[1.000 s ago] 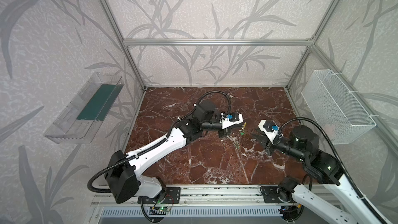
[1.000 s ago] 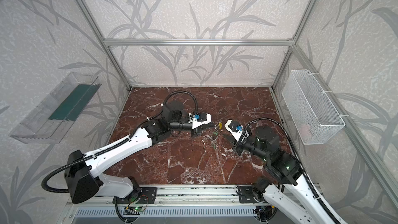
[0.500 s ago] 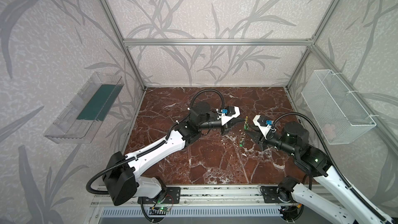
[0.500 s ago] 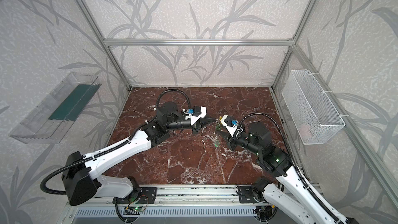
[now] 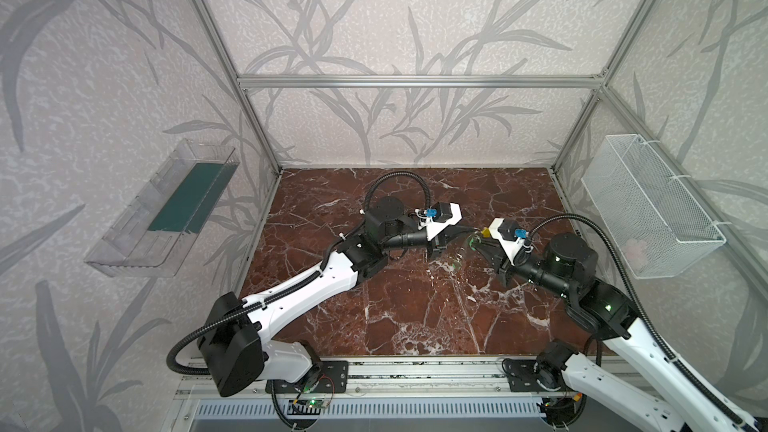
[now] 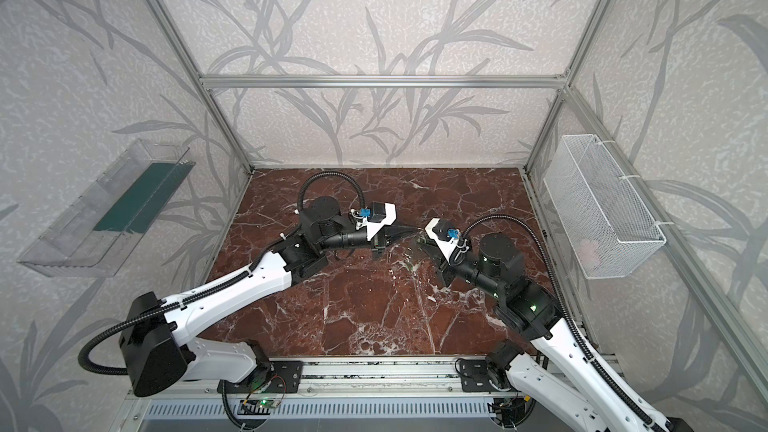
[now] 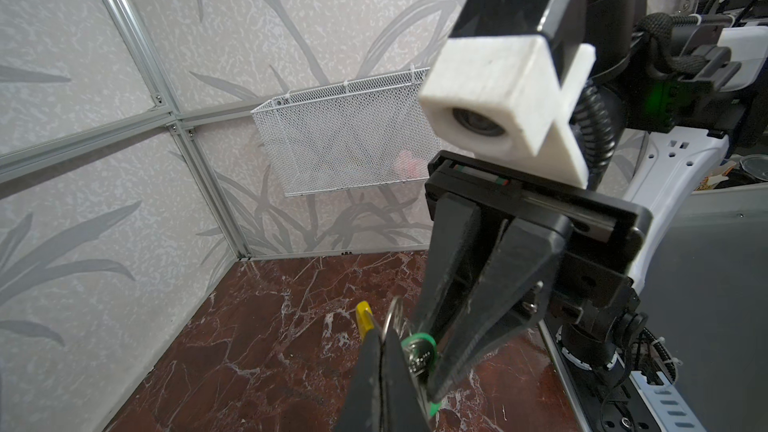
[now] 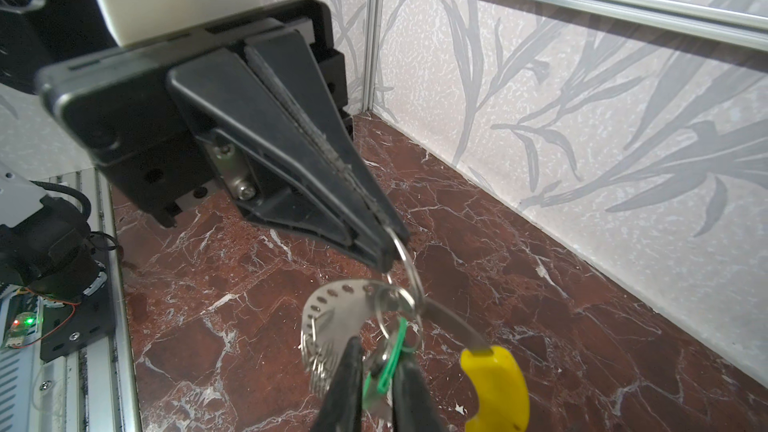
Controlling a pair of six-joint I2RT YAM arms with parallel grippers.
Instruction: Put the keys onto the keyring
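A red-brown marble-patterned tabletop (image 5: 415, 317) is enclosed by wall panels (image 5: 374, 14) printed with grey leaves and framed by aluminium bars (image 5: 415, 81). A white wire-mesh basket (image 5: 623, 201) is hung on the right wall, and something pink (image 5: 633, 248) is seen inside it. A clear plastic tray (image 5: 137, 243) holding a dark green sheet (image 5: 187, 197) is mounted on the left wall.

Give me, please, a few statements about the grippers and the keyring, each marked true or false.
1. The keyring hangs from the shut left gripper. True.
2. The keyring lies flat on the table. False: it is held up in the air.
3. The right gripper has a green-tagged key between its fingers. True.
4. The mesh basket hangs on the robot's left side. False: it hangs on the robot's right side.
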